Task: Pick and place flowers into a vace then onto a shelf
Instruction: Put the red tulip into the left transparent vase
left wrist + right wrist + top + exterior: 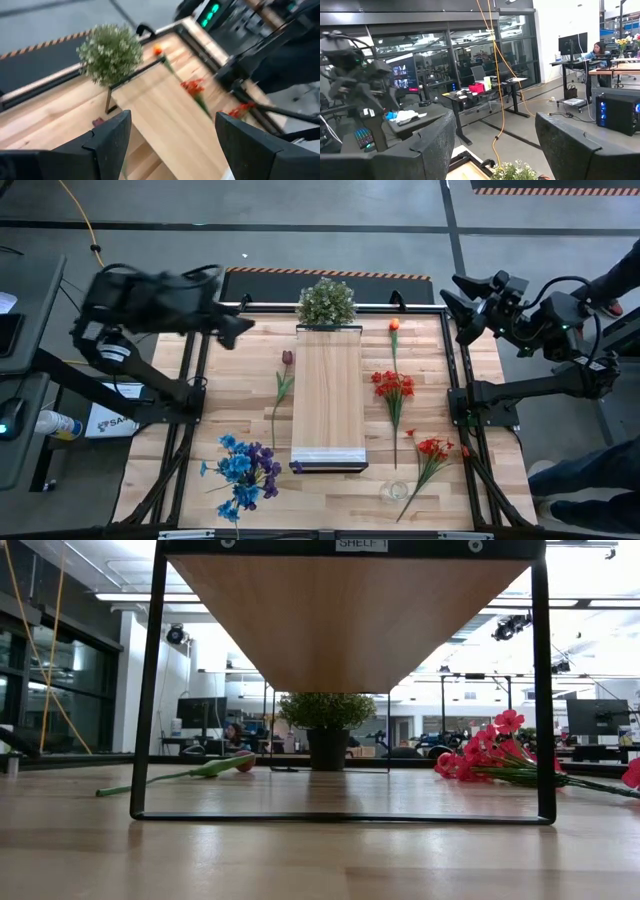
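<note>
**Left arm moving above the table, both grippers empty**

Moving at the far-left corner, left gripper [235,328] has jaws spread wide, holding nothing. Right gripper [452,305] sits w/ jaws apart too, empty, at the far-right corner.

Flowers lie flat on the tabletop [170,450], both sides of the shelf [328,395]: blue-purple bunch [240,472] near-left, dark red bloom [286,358] left, orange bloom [394,325] and red sprays [393,385] right. A clear vase [393,491] stands near the front.

Stems look thin, light, prob. bendy; blooms soft, crushable. Best grip: mid-stem, not the head.
</note>
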